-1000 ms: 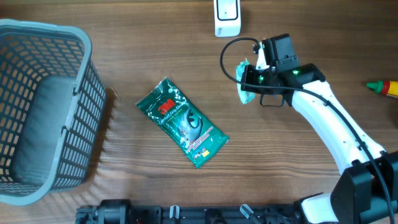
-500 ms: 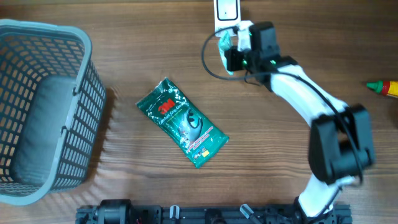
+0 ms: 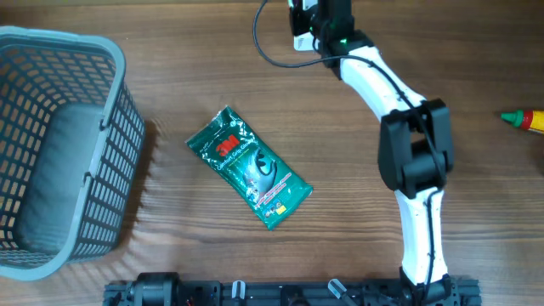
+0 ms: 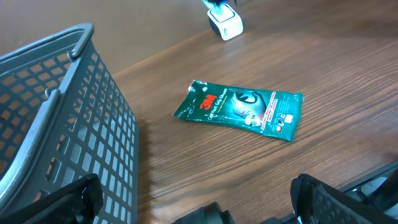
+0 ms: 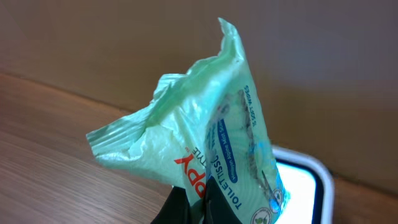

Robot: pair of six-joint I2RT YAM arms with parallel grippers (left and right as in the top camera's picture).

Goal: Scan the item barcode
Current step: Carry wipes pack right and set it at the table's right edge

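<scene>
A crumpled light-green toilet tissue pack (image 5: 214,134) stands up between the fingers of my right gripper (image 5: 208,202), which is shut on its lower end. Just behind it, to the right, is the white barcode scanner (image 5: 308,186) with its window lit. From overhead, my right gripper (image 3: 314,19) is stretched to the table's far edge, over the scanner (image 3: 299,25), and the arm hides the pack. My left gripper (image 4: 199,202) is held well up near the front edge, open, with nothing between its fingers (image 4: 336,199).
A dark green 3M packet (image 3: 249,167) lies flat mid-table, also seen from the left wrist as the packet (image 4: 239,109). A grey mesh basket (image 3: 110,127) fills the left side. A red and yellow bottle (image 3: 527,119) lies at the right edge.
My right arm has swung left and away from me, carrying the tissue pack from right of the scanner to directly over it. The 3M packet and basket have not moved.
</scene>
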